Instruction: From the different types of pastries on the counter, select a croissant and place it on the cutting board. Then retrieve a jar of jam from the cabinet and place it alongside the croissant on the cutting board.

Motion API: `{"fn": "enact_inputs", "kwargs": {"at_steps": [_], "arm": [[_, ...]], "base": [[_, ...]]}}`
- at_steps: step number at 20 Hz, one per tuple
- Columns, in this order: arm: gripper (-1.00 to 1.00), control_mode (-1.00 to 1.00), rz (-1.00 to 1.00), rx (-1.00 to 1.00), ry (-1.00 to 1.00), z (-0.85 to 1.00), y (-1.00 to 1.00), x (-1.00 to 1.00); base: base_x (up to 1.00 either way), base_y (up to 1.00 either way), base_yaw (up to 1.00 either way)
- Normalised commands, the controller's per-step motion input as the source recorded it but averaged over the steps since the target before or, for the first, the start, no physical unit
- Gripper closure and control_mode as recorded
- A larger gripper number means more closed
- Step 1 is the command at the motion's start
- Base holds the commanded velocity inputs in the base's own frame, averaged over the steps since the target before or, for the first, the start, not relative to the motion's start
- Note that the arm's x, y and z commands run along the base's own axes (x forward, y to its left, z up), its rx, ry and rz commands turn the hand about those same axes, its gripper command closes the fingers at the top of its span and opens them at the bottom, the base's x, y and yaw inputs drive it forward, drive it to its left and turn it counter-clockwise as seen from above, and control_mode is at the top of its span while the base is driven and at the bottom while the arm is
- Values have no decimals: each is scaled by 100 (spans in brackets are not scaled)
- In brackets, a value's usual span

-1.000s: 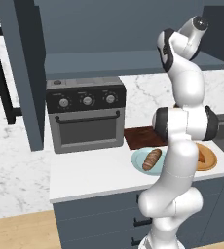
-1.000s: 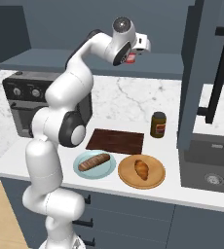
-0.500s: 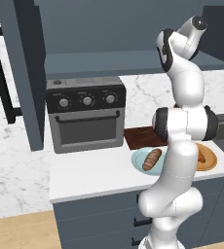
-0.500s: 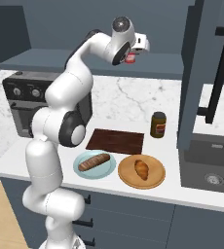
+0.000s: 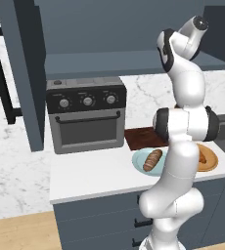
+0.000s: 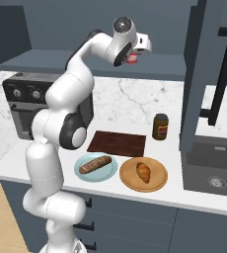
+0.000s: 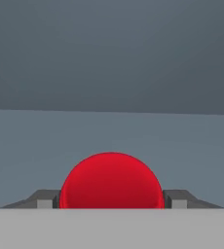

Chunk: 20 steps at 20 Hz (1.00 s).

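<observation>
gripper [image 7: 111, 202] up inside the cabinet [image 6: 105, 20], jaws clamped on the jar of jam [image 7: 111, 181] from both sides, apparently for lifting out. cutting board [image 6: 117, 143] lies bare well below the cabinet.

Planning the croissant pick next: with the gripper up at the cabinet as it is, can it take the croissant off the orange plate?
Probably not yet: the gripper is shut on the jar of jam. The croissant itself lies uncovered on its plate, nothing over it.
</observation>
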Motion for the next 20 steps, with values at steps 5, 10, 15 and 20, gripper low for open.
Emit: {"fn": "enact_inputs", "kwargs": {"at_steps": [5, 10, 15, 20], "arm": [[100, -100, 0, 0, -11, 17, -10, -24], [100, -100, 0, 0, -15, 25, -8, -36], [100, -100, 0, 0, -10, 11, -2, -53], [100, -100, 0, 0, -1, 0, 0, -62]], "base": [[0, 0, 0], [0, 0, 0], [0, 0, 0], [0, 0, 0]]}}
